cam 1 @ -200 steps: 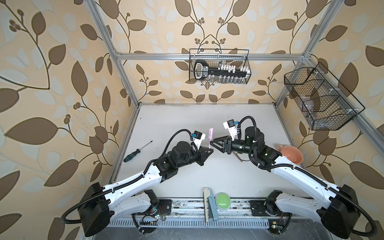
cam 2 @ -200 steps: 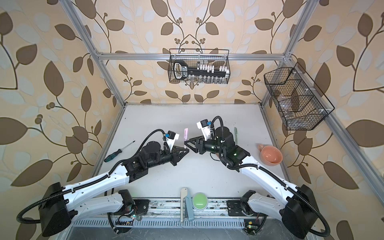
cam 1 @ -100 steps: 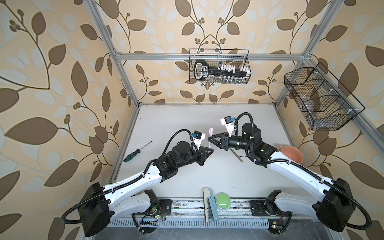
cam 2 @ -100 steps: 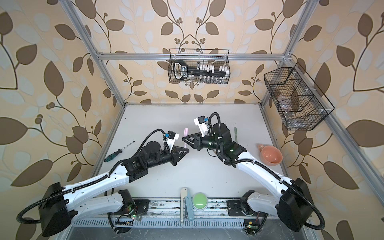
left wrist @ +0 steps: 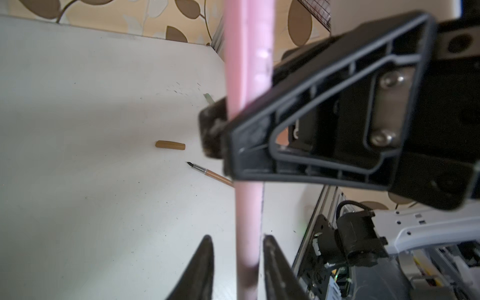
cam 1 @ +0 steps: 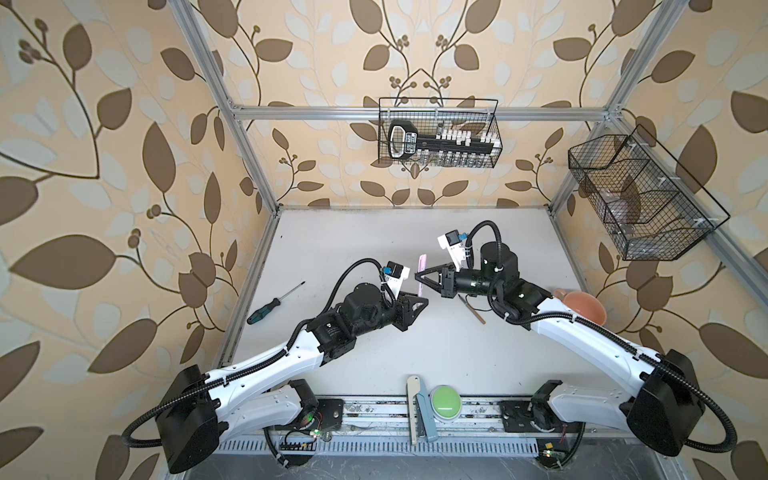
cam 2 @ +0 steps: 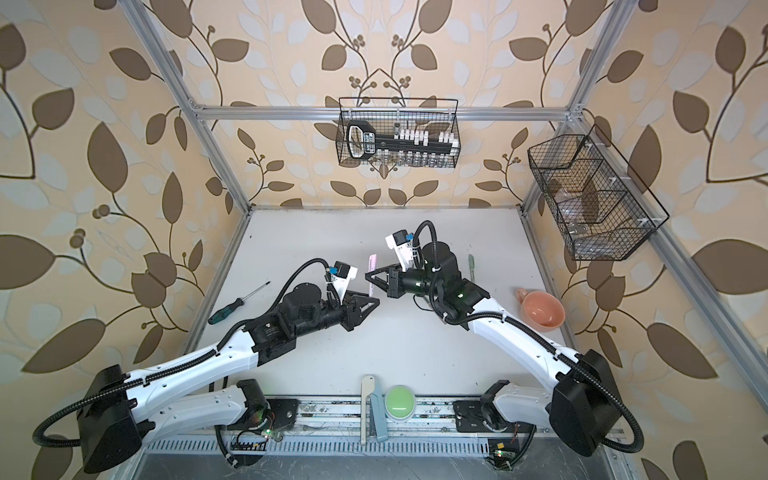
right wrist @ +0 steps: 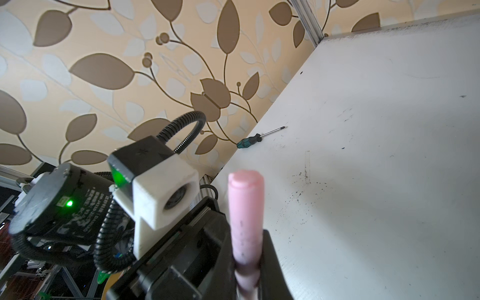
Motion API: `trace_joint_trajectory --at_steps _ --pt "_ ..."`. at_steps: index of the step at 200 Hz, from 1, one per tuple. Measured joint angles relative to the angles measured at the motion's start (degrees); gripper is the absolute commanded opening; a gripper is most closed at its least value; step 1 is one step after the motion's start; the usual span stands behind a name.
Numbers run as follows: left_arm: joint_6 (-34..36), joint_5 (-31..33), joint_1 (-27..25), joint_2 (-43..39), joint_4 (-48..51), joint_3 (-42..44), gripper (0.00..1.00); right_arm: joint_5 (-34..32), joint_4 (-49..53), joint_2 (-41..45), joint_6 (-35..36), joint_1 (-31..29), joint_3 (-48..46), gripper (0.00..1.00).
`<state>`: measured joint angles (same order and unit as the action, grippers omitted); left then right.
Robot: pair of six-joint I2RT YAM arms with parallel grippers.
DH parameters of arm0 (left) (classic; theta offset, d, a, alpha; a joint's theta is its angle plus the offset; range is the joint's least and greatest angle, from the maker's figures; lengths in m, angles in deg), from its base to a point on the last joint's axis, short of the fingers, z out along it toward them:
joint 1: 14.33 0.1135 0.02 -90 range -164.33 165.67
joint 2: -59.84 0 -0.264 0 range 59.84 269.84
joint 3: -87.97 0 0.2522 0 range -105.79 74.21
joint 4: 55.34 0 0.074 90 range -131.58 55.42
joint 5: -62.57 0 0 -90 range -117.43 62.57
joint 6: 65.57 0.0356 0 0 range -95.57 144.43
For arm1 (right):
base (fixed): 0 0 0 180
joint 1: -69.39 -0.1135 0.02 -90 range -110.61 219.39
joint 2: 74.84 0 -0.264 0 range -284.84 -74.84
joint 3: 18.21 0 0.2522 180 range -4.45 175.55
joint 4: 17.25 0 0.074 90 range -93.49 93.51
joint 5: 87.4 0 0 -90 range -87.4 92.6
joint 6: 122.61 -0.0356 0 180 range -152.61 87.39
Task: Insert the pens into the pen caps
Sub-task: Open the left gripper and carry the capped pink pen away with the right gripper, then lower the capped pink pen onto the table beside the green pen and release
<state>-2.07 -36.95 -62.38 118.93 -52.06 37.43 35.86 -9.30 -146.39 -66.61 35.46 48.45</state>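
A pink pen (cam 1: 545,270) (cam 2: 371,268) stands nearly upright above the table's middle. Its upper, ridged part looks like the pink pen cap pushed on. My right gripper (cam 1: 417,276) (right wrist: 246,249) is shut on the pink pen (right wrist: 246,213) around its middle. My left gripper (cam 1: 424,303) (left wrist: 237,237) is open just below, its fingers either side of the pen's lower end (left wrist: 246,207), apart from it. On the table lie a brown pen cap (left wrist: 170,145) and a brown pen (left wrist: 213,175) (cam 1: 471,309) with its dark tip bare. A green pen (cam 2: 471,266) lies behind the right arm.
A green-handled screwdriver (cam 1: 270,306) (right wrist: 249,140) lies by the left wall. An orange bowl (cam 1: 582,305) sits at the right edge. A green button (cam 1: 445,402) and a strip tool are on the front rail. Wire baskets (cam 1: 438,137) (cam 1: 640,199) hang on the back and right walls.
My right gripper came in from the right and closed on the pink pen. My left gripper, which was shut on the pen, has opened off it.
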Motion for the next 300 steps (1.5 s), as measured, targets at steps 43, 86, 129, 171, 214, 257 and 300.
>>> trace_joint_trajectory --at_steps 43,86,129,171,214,257,300 --pt "-1.16 5.81 0.0 -5.14 5.44 0.92 0.94 0.68 5.07 0.28 1.88 4.33 4.35 0.0" --pt "-3.67 11.78 0.0 -10.43 14.88 0.98 0.99 -0.09 15.43 3.32 6.51 9.35 6.49 0.0" --pt "-5.99 16.37 0.0 -13.53 25.51 0.63 0.99 -10.16 30.93 2.97 15.17 13.86 9.2 0.0" --pt "-8.13 17.51 0.0 -14.03 29.73 0.0 0.99 -19.3 40.46 -0.79 20.48 17.27 9.14 0.0" --pt "-9.42 17.77 0.0 -13.64 31.36 -0.94 0.99 -25.92 46.51 -9.14 24.9 20.83 10.21 0.0" --pt "-9.99 17.79 0.0 -13.73 33.27 -1.55 0.99 -30.77 49.37 -20.09 27.67 25.09 15.54 0.0" --pt "-11.78 17.88 0.0 -16.11 31.87 -0.61 0.99 -34.82 50.12 -26.84 28.09 25.73 17.22 0.0"
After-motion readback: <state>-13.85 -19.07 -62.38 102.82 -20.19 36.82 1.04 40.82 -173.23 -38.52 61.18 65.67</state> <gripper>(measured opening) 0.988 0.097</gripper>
